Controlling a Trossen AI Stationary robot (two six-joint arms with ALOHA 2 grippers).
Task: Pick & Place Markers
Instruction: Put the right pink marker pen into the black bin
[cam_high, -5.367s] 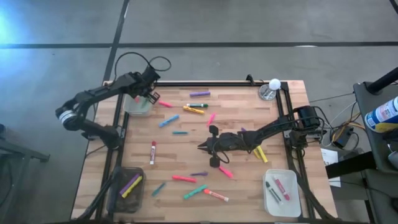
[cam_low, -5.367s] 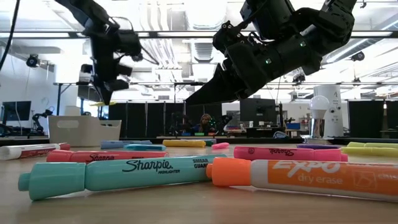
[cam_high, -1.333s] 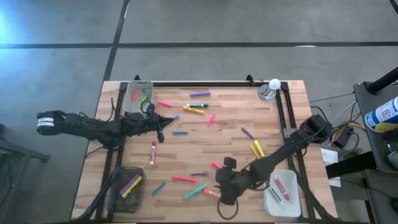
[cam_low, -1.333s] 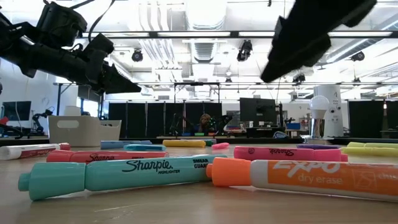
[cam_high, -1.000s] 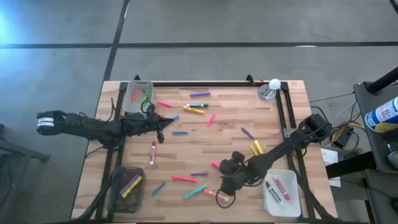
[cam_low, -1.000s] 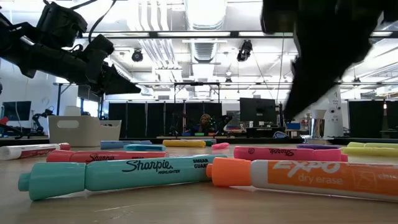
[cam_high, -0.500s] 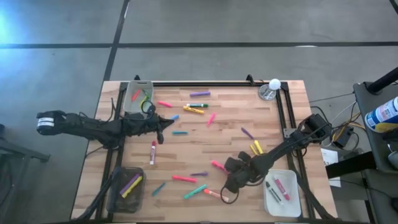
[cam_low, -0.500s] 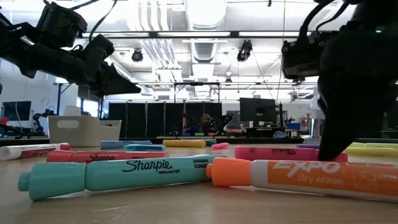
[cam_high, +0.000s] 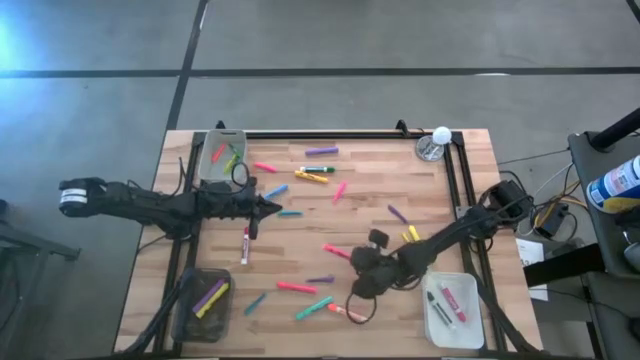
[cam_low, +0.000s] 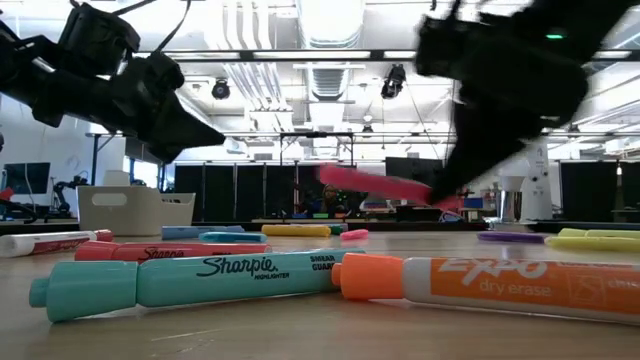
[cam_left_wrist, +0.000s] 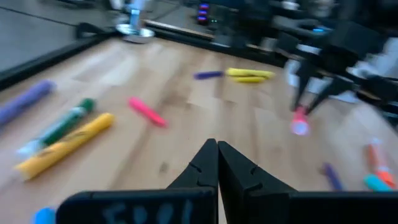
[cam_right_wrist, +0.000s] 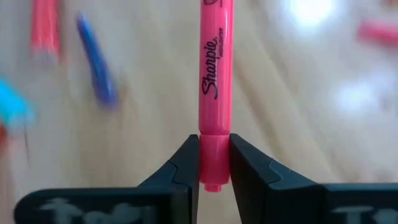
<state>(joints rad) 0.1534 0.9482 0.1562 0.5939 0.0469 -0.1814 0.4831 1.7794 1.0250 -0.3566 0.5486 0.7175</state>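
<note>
Pink marker (cam_right_wrist: 215, 87) now lifted, clamped in right pincer (cam_right_wrist: 214, 167).

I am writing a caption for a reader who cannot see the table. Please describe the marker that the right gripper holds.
Look near the right front of the wooden table. The right gripper is shut on the end of a pink marker. Unlike the other markers, it hangs above the wood.

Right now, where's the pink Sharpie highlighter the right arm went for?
The pink Sharpie highlighter is clamped by one end in the right gripper, lifted off the table. In the high view it sits right of centre, near the yellow markers.
</note>
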